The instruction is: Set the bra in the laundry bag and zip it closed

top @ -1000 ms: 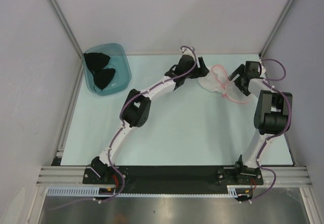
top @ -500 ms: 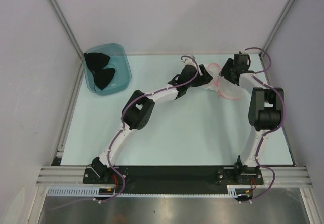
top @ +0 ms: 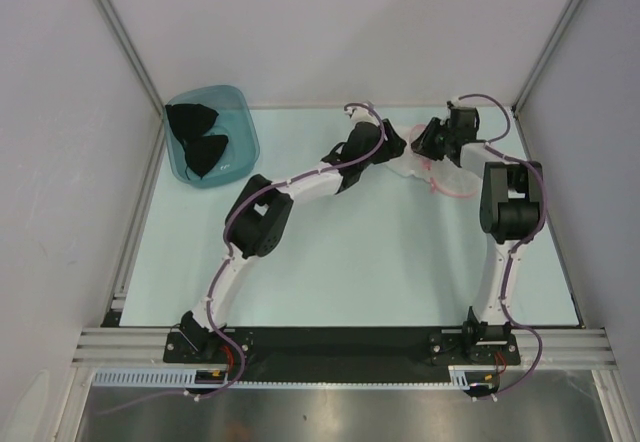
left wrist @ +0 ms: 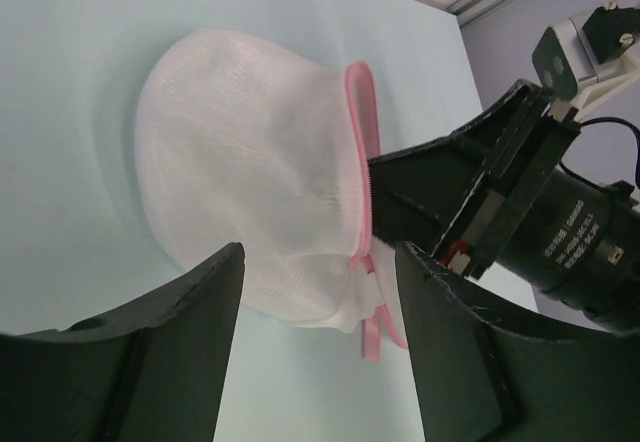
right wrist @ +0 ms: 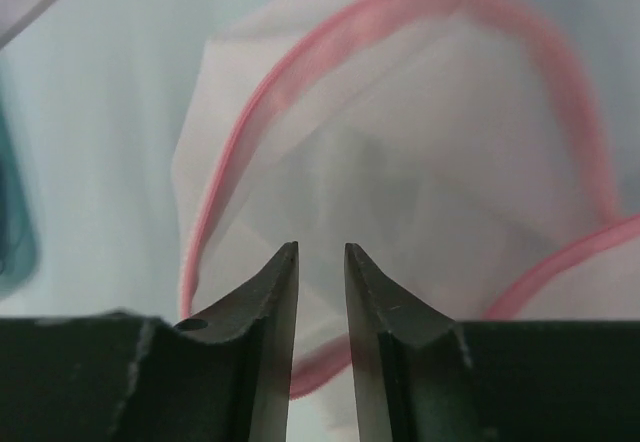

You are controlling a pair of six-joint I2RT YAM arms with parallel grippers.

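The laundry bag [top: 452, 176] [left wrist: 250, 172] is a white mesh pouch with pink zipper trim [left wrist: 360, 142] and lies at the back right of the table. My left gripper [top: 399, 152] [left wrist: 318, 252] is open, and the bag's lower end with its pink pull tab sits between the fingers. My right gripper [top: 426, 144] [right wrist: 320, 249] is at the bag's rim with its jaws only narrowly apart. Mesh and a bit of pink trim [right wrist: 325, 362] show in the gap. The black bra [top: 197, 135] lies crumpled in the teal tub, far from both grippers.
The teal translucent tub [top: 246, 134] stands at the back left corner. Grey walls and aluminium frame posts [top: 125, 52] close in the table on three sides. In the left wrist view, the right gripper's body [left wrist: 520, 212] is close on the right.
My right gripper has swung left onto the bag's rim and its jaws have gone from wide to a narrow gap. My left gripper has shifted slightly and narrowed a little.
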